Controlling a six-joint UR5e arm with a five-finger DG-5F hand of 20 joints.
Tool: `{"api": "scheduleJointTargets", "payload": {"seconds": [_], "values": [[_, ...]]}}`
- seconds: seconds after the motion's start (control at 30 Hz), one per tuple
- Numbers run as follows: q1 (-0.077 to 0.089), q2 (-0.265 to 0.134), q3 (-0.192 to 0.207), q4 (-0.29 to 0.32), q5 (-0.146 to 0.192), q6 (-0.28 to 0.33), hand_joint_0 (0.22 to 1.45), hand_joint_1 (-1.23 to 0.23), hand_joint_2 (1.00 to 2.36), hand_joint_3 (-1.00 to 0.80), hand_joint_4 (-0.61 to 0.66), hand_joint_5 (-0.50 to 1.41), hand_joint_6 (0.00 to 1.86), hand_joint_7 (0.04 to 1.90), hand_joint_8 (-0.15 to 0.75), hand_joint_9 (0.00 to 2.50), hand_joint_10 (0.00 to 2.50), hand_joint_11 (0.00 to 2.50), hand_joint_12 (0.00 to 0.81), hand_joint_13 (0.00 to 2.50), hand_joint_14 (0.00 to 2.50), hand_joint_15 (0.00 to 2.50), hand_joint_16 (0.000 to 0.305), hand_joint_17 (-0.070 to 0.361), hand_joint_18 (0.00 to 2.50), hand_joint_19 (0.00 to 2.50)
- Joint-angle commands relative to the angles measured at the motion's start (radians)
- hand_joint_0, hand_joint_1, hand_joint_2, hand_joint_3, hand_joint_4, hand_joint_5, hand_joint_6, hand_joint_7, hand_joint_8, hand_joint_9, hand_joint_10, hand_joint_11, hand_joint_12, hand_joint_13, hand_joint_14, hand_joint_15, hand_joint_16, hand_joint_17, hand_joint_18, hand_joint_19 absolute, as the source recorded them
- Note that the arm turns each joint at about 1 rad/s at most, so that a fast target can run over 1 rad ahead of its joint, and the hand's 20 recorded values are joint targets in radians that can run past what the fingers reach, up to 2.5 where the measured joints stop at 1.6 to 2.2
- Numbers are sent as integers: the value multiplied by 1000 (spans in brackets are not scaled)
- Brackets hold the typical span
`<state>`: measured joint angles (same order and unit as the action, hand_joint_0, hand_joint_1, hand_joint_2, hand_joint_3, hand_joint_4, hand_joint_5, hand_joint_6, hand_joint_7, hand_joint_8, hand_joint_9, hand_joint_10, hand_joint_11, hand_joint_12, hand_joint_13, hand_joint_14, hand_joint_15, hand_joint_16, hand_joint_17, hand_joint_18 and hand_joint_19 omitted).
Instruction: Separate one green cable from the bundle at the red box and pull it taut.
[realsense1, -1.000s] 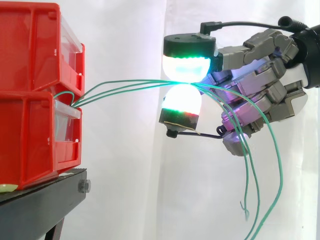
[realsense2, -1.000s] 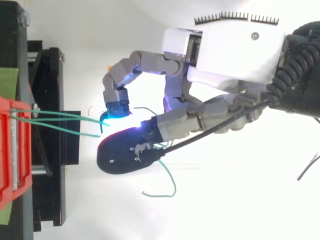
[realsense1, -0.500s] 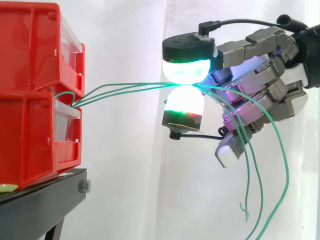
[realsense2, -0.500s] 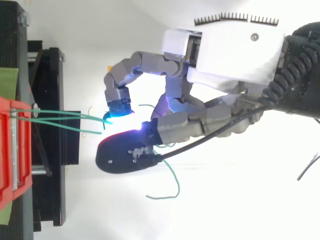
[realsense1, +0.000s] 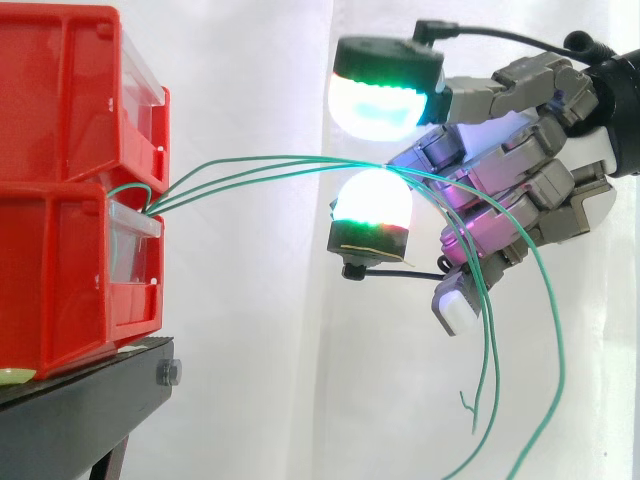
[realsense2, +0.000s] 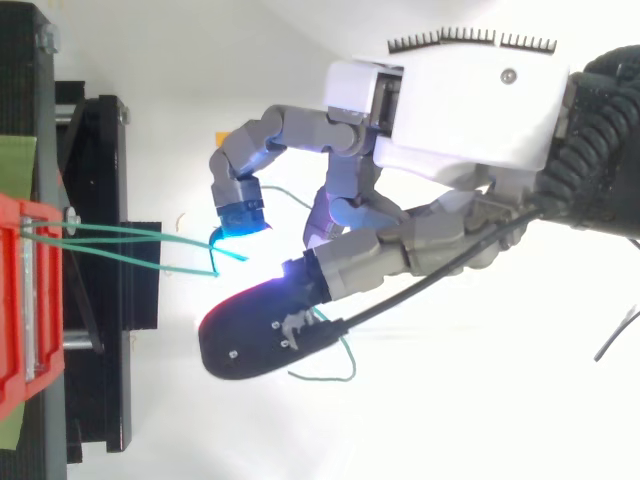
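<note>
The fingers (realsense1: 372, 200) stand wide, a clear gap between the two glowing pads, pinching nothing. The green cables (realsense1: 250, 172) pass through that gap, just over the lower pad, then drape across the hand (realsense1: 520, 190) and hang down. Leftward they arc loosely into the lower red box (realsense1: 70, 270) on the black stand (realsense1: 90, 400).

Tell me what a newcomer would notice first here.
The hand's two glowing pads, mid-frame in the side view, stand apart, one above the other. Thin green cables run from the red box at left through that gap, over the lower pad, then hang loose down the right side.
</note>
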<state>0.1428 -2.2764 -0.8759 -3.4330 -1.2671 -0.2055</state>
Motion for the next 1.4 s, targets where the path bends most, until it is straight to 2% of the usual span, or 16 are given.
{"api": "scheduleJointTargets", "payload": {"seconds": [0.0, 0.07, 0.13, 0.2, 0.27, 0.37, 0.5, 0.9, 0.93, 0.97, 1.03, 1.13, 1.2, 1.27, 1.33, 1.37], "values": [[0, 0, 0, 0, 0, 0, 383, -422, 1000, -500, 251, 6, 771, 1224, 324, 1805, 2483, 1216, 411, 1207, 2500, 788, 86, 193, 970, 223], [0, 2, 0, 0, 0, 0, 388, -295, 1000, -500, 244, 13, 760, 1220, 310, 1921, 2349, 1264, 398, 1220, 2500, 797, 84, 190, 1004, 193], [0, 0, 0, 0, 0, 0, 446, -190, 1000, -500, 221, 16, 762, 1189, 263, 1943, 2399, 1241, 342, 1218, 2500, 845, 71, 160, 1006, 381], [0, 0, 0, 0, 0, 0, 504, -163, 1000, -500, 195, 23, 767, 1170, 223, 1971, 2446, 1230, 292, 1201, 2500, 890, 59, 133, 1008, 578], [0, 2, 0, 0, 0, 0, 578, -253, 1000, -500, 153, 29, 772, 1139, 177, 2000, 2500, 1208, 252, 1226, 2500, 921, 50, 112, 1062, 799], [0, 0, 0, 0, 0, 0, 677, -504, 1000, -500, 118, 29, 773, 1118, 178, 2002, 2500, 1232, 258, 1238, 2500, 939, 48, 109, 1094, 862], [0, 2, 0, 0, 0, 0, 705, -598, 1006, -431, 105, 31, 766, 1133, 179, 2003, 2500, 1218, 250, 1239, 2500, 946, 48, 109, 1110, 861], [-2, 2, 2, 0, 0, 0, 682, -724, 1014, -319, 107, 35, 748, 1206, 165, 2008, 2450, 1266, 254, 1223, 2500, 984, 49, 110, 1114, 924], [-2, 3, 3, 0, 0, 0, 665, -755, 1016, -285, 119, 32, 754, 1205, 174, 1995, 2465, 1276, 255, 1214, 2500, 990, 50, 113, 1108, 926], [-2, 6, 2, -2, 2, 0, 626, -884, 1016, -243, 166, 13, 798, 1169, 226, 1926, 2500, 1229, 300, 1209, 2500, 945, 58, 131, 1047, 751], [-2, 6, 2, -2, 2, -2, 604, -918, 1019, -190, 185, -3, 827, 1173, 265, 1810, 2500, 1218, 333, 1151, 2500, 923, 63, 141, 982, 725], [-2, 8, 2, -5, 0, -8, 534, -914, 1012, -335, 206, -38, 849, 1183, 300, 1589, 2500, 1162, 367, 1042, 2500, 925, 62, 139, 863, 823], [-2, 8, 2, -8, 0, -11, 498, -870, 1000, -500, 218, -45, 848, 1189, 320, 1588, 2500, 1155, 390, 1027, 2500, 884, 65, 147, 827, 720], [-2, 8, 2, -9, 0, -14, 411, -722, 1000, -500, 222, -39, 841, 1169, 337, 1641, 2500, 1101, 426, 1095, 2500, 799, 78, 175, 853, 397], [-2, 8, 2, -11, 0, -15, 387, -669, 1000, -500, 223, -35, 839, 1153, 346, 1665, 2500, 1107, 431, 1116, 2500, 781, 82, 185, 869, 308], [-2, 8, 2, -11, 0, -15, 350, -485, 1000, -500, 215, -21, 824, 1153, 342, 1733, 2500, 1111, 434, 1189, 2500, 759, 90, 202, 929, 140]]}}
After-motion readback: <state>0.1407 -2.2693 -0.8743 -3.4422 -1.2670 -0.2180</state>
